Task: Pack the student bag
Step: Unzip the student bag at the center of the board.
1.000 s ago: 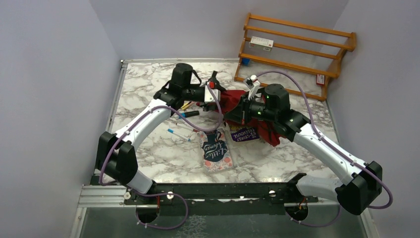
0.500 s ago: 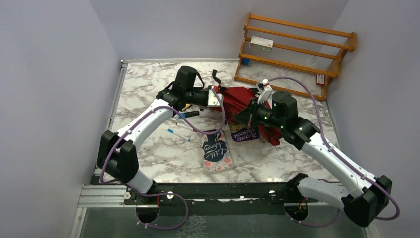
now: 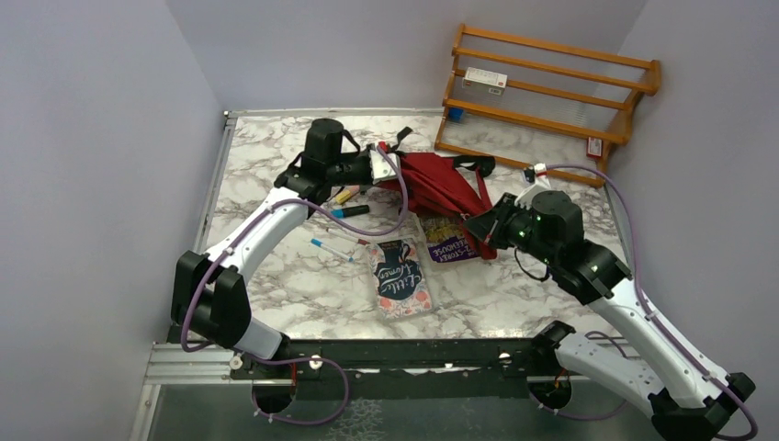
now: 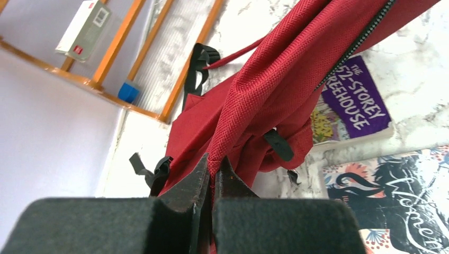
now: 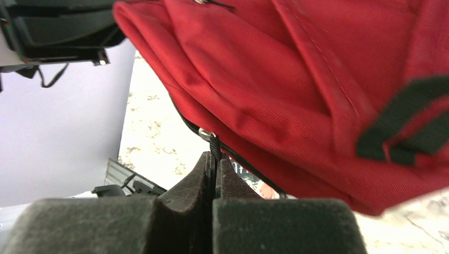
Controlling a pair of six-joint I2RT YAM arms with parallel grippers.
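Observation:
The student bag, dark red with black straps, is stretched between my two grippers above the marble table. My left gripper is at its left end, shut on a pinched fold of the red fabric; the left wrist view shows the fold between the fingertips of the left gripper. My right gripper is at the bag's near right edge. In the right wrist view the right gripper is shut on the black zipper pull under the bag.
Two books lie near the bag: a purple Treehouse paperback, partly under it, and a dark floral Little Women book. Pens and markers are scattered left of them. A wooden rack stands at the back right.
My left gripper has shut on the bag's fabric and drawn back left. My right arm has pulled the zipper pull right and toward the near side, stretching the bag out.

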